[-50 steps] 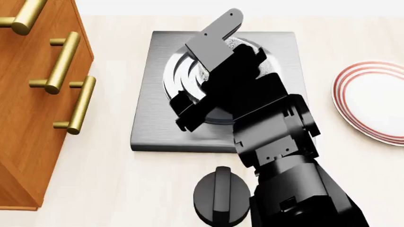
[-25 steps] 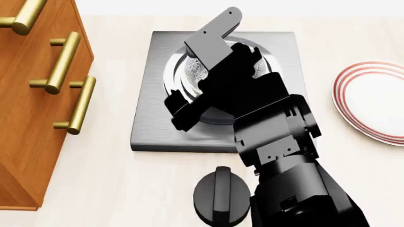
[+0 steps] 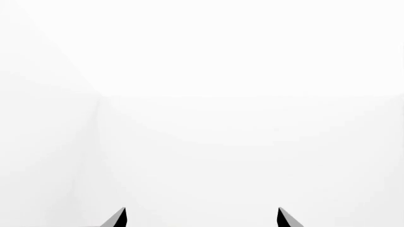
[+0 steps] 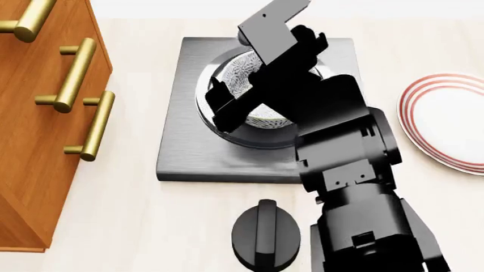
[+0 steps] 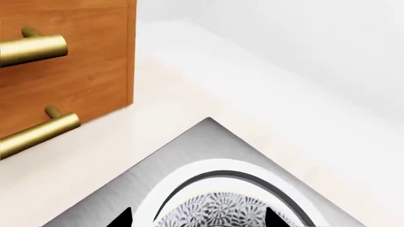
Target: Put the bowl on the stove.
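Observation:
The bowl [image 4: 243,79], white with a grey floral pattern, sits upright on the round burner of the stove [image 4: 189,150], a dark grey square slab. My right arm hangs over it and hides much of the bowl. My right gripper [image 4: 264,73] is open, with one finger on either side of the bowl above its rim. In the right wrist view the bowl's patterned inside [image 5: 221,213] shows between the spread fingertips [image 5: 123,218], with the stove's corner [image 5: 205,130] beyond. My left gripper [image 3: 200,218] is open and faces a blank white wall.
A wooden cabinet [image 4: 45,141] with brass handles [image 4: 76,73] stands at the left, close to the stove. A black round knob [image 4: 264,235] lies on the counter in front of the stove. A white plate with red rings [image 4: 446,119] lies at the right.
My right arm has lifted and shifted towards the far side of the stove. More of the bowl's patterned inside shows on the burner now.

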You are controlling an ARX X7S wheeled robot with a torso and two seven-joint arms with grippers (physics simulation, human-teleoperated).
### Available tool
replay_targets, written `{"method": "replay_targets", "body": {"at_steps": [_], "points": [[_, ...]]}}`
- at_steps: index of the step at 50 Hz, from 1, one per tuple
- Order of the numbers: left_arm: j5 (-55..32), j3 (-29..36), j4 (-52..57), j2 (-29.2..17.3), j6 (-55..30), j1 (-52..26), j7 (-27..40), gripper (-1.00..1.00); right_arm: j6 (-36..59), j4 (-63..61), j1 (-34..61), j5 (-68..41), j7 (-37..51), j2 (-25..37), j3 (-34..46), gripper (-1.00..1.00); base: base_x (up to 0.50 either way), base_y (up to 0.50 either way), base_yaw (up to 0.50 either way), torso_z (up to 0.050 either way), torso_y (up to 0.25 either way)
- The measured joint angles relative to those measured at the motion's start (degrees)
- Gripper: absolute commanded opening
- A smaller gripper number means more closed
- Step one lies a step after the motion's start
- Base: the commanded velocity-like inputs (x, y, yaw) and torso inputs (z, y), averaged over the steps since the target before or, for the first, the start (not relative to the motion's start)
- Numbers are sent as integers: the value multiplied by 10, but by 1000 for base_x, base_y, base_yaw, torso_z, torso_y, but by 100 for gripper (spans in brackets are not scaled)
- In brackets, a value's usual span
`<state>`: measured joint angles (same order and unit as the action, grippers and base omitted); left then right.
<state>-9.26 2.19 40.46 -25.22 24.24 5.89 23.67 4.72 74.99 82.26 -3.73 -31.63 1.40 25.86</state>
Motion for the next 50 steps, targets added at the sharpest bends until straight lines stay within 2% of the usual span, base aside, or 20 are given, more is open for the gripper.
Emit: {"method": "replay_targets", "body": {"at_steps": [12,29,38,50], "points": [[-1,1,3,-3,-4,-1,1,100,-54,-18,2,-1,27,33,-67,100,0,0,0,0,0],[-6,8,3,-7,-11,-2,1,100,61,-405,-183,-117,75,108,-197,100,0,0,0,0,0],[-9,11,1,-8,-13,-3,1,100,58,-522,-266,-195,70,106,-261,100,0,0,0,0,0],[-7,13,0,-9,-17,-4,3,100,37,-606,-348,-321,54,70,-343,100,0,0,0,0,0]]}}
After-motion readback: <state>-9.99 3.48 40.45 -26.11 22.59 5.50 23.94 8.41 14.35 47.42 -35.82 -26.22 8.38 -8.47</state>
